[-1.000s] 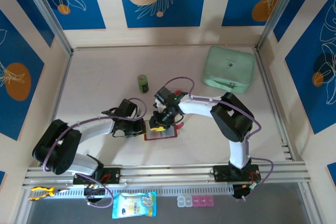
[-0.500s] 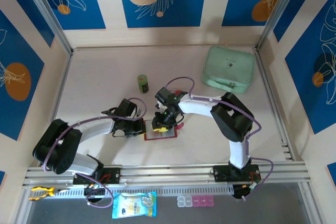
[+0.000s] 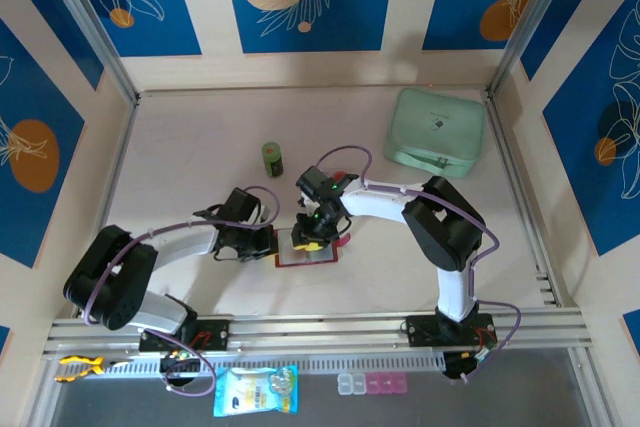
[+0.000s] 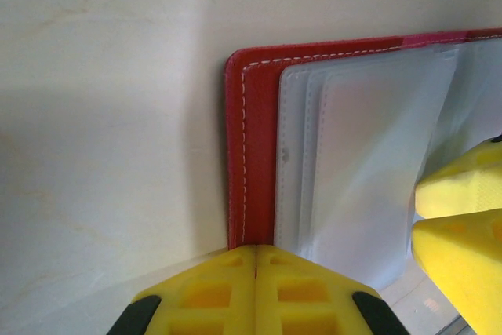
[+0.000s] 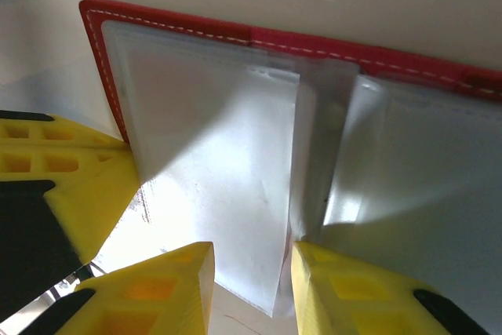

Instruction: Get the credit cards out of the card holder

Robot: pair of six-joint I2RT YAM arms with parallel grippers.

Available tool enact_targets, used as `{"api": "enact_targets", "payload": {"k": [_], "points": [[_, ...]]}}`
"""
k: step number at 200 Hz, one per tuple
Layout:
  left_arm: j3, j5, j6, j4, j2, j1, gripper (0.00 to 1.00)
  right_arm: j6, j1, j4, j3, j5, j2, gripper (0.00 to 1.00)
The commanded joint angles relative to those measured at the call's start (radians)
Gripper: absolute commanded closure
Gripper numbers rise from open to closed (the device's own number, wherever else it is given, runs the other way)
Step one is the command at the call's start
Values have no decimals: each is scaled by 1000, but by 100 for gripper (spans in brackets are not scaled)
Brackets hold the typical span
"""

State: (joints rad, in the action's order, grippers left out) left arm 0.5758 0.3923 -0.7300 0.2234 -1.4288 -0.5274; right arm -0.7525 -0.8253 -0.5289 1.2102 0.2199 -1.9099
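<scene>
The red card holder [image 3: 306, 255] lies open on the table, its greyish clear sleeves [image 4: 353, 178] facing up. My left gripper [image 3: 268, 243] is shut, and its yellow tips [image 4: 256, 250] press on the holder's left red edge [image 4: 251, 154]. My right gripper [image 3: 310, 237] hovers low over the open holder. It is open, with its fingers [image 5: 345, 288] on either side of the lower edge of a clear sleeve flap [image 5: 227, 186]. The credit cards are hidden; no tan or yellow card shows through the sleeves. The right gripper's fingers [image 4: 459, 217] show at the edge of the left wrist view.
A mint-green zip pouch [image 3: 436, 130] lies at the back right. A small dark green can [image 3: 272, 158] stands behind the holder. A snack bag [image 3: 256, 390], a small pill box [image 3: 372, 383] and a yellow tool [image 3: 80, 365] lie in front of the rail.
My right gripper has shifted slightly to the right over the open holder. The left gripper has stayed on the holder's edge.
</scene>
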Motion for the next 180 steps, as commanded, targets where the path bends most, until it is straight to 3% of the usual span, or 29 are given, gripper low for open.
{"api": "enact_targets", "payload": {"k": [1,81,180], "points": [[-9,-9,20,25,-21,13,100,15,5,-41,15,-12,28,69],[-11,-8,21,30,-10,15,100,-25,1,103,-8,107,30,73],[-18,-8,27,39,-1,21,100,-18,22,57,-24,62,-17,73]]}}
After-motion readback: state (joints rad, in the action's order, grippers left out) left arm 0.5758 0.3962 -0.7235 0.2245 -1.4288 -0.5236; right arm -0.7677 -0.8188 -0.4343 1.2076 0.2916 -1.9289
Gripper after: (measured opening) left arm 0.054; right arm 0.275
